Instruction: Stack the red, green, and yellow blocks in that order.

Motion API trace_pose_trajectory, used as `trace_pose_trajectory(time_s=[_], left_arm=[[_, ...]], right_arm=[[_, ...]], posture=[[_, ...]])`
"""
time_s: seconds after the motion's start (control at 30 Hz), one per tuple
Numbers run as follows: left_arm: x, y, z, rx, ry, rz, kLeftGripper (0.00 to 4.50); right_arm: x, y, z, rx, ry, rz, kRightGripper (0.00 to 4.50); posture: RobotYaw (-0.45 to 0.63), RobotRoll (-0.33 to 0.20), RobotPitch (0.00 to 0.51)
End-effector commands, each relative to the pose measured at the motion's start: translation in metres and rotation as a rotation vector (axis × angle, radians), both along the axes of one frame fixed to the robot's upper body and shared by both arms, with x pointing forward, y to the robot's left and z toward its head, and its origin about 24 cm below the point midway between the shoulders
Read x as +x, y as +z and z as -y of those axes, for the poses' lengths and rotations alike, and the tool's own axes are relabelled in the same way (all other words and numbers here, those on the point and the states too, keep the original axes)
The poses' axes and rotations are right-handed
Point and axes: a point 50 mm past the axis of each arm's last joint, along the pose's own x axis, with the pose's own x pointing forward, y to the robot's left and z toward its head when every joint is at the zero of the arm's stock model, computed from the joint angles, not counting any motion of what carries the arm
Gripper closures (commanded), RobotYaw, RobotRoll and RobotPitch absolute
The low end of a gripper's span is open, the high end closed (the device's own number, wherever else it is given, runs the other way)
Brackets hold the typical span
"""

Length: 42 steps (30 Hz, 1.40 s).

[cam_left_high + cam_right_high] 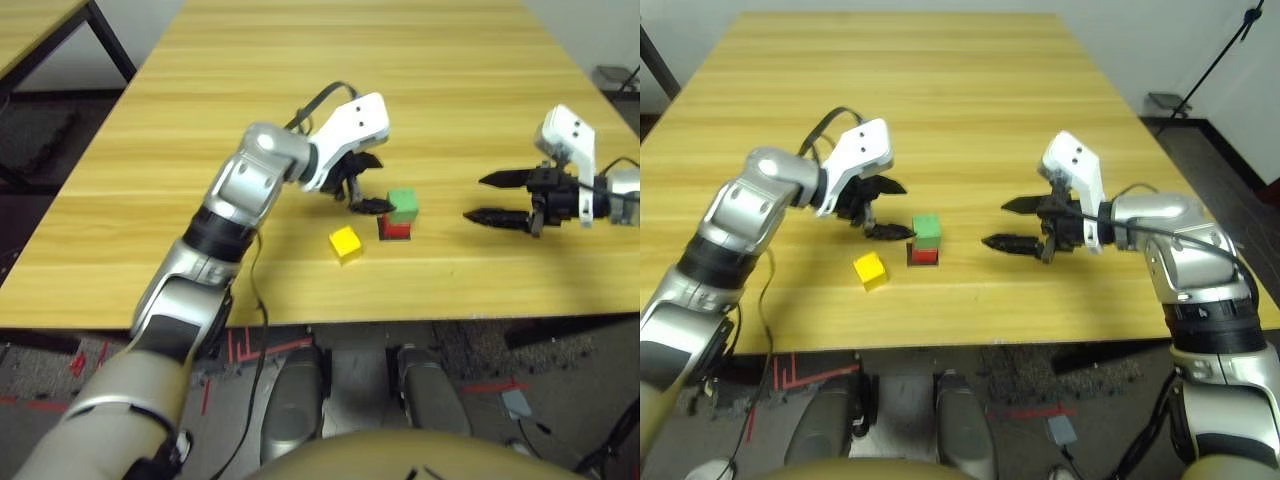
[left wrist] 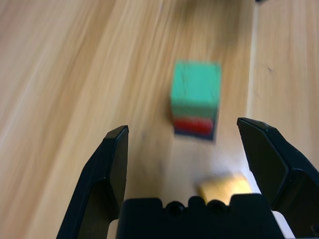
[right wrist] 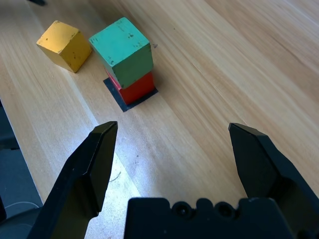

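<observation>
A green block (image 3: 121,49) sits on a red block (image 3: 135,86) near the front-centre of the wooden counter (image 1: 450,90), the pair resting on a flat black square patch (image 3: 124,102), with the green cube turned slightly off the red one's edges. The yellow block (image 1: 346,243) lies alone on the counter, just beside the two-block stack on the robot's left and a little nearer the robot, apart from it. The left end effector (image 1: 362,192) hangs just beside the stack on its left, its two black fingers spread and holding nothing; in the left wrist view the stack stands between and beyond the fingertips, with the yellow cube low between them. The right end effector (image 1: 1000,224) is well apart to the right, fingers also spread and empty, pointing toward the stack. By these pictures, two of the three levels look done and the yellow cube is the piece left to place. The risks lie in the close quarters: the yellow block is so near the stack that a finger coming down on its far side could brush the red or green cube and push the top one off. The green cube's skewed seat leaves less of a level landing, so a yellow block released off-centre or tilted may slide off or carry the green one with it. A slightly crooked pinch on the yellow cube could also rotate it in the grip.
</observation>
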Motion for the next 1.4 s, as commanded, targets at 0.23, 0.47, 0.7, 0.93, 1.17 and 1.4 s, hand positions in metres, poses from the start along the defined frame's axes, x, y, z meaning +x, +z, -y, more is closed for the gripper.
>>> trace_pose_trajectory(time_s=[0.23,0.47,0.7,0.93,1.17,1.4], left_arm=[[-0.023,-0.033,-0.004,-0.002,0.223,-0.089,0.04],[-0.021,-0.048,-0.003,0.011,0.217,-0.101,0.04],[-0.03,-0.058,-0.003,0.034,0.179,-0.144,0.04],[-0.034,-0.069,-0.001,0.05,0.156,-0.17,0.04],[-0.035,-0.088,-0.002,0.056,0.152,-0.178,0.97],[-0.026,-0.067,0.002,0.025,0.116,-0.095,2.5]], right_arm=[[0.009,0.0,-0.008,-0.005,0.052,-0.004,0.0],[0.011,0.002,-0.008,-0.013,0.069,-0.009,0.0],[0.006,0.002,-0.005,-0.022,0.067,-0.022,0.0],[0.003,0.0,-0.005,-0.019,0.063,-0.033,0.0],[0.002,-0.002,-0.004,-0.019,0.053,-0.036,0.0],[0.002,-0.003,-0.004,-0.01,0.045,-0.032,0.0]], posture=[[0.19,-0.082,0.091],[0.18,-0.1,0.103],[0.17,-0.106,0.107],[0.16,-0.107,0.115],[0.16,-0.101,0.116],[0.16,-0.097,0.102]])
